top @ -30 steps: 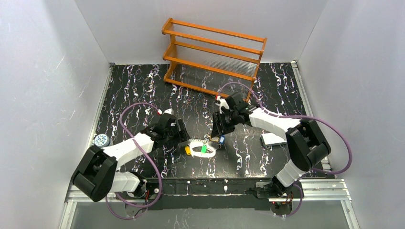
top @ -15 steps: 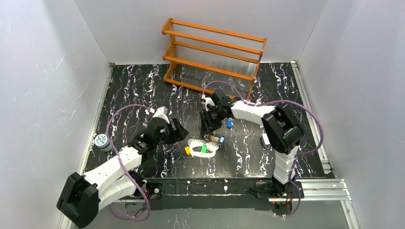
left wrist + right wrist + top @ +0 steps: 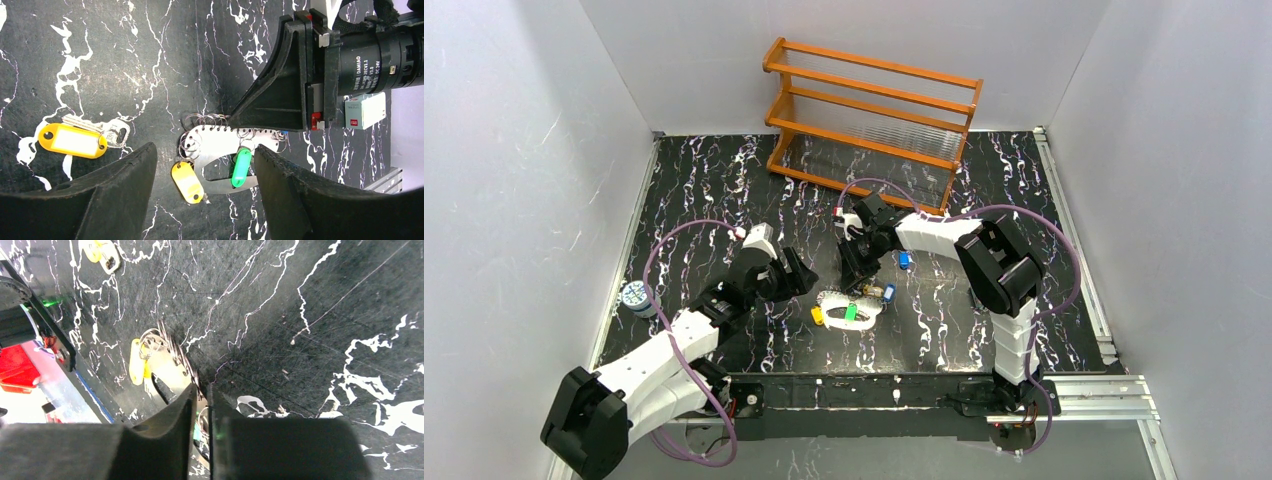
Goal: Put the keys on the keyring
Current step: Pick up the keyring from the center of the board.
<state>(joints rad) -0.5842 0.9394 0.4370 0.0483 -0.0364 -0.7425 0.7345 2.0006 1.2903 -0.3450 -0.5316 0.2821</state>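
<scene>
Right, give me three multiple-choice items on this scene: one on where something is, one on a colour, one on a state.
1. The wooden rack stands:
A) at the far edge of the table
B) between the arm bases
C) against the left wall

2. On the keyring, the key beside the yellow key is:
A) red
B) green
C) black

3. The left end effector is:
A) open
B) shut on a key
C) shut on the rack

Key:
1 A, it sits by the back wall.
2 B, the green key hangs next to the yellow one.
3 A, its fingers stand wide apart, gripping nothing.
</scene>
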